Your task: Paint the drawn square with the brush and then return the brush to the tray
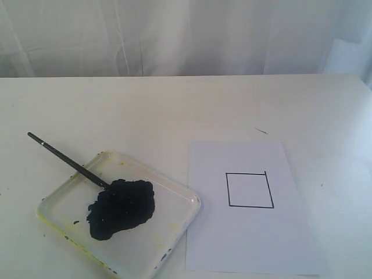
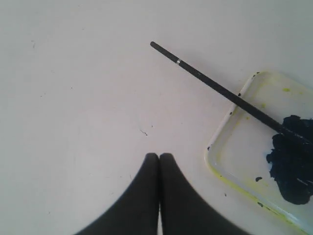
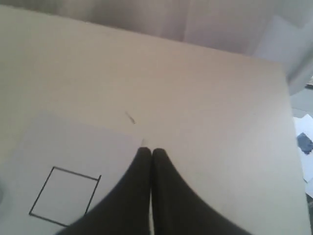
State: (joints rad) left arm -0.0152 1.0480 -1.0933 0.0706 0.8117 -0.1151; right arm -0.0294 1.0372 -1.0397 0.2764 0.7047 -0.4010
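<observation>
The thin black brush point(image 1: 67, 159) point(image 2: 215, 87) leans over the rim of the white tray point(image 1: 177, 195) point(image 2: 230, 147), its tip in the big black paint blob point(image 1: 121, 208) point(image 2: 292, 164). The drawn square point(image 1: 249, 190) point(image 3: 64, 197) is a black outline with a white inside on the paper sheet point(image 1: 244, 244). My left gripper point(image 2: 159, 155) is shut and empty above bare table, beside the tray and short of the brush handle. Also shut and empty, my right gripper point(image 3: 150, 151) hovers over the paper's far corner, beside the square. Neither gripper shows in the exterior view.
A small dark mark point(image 1: 261, 131) point(image 3: 130, 118) lies on the white table point(image 1: 174, 110) beyond the paper. White curtains hang behind the table. The table's right edge and some floor clutter point(image 3: 304, 142) show in the right wrist view.
</observation>
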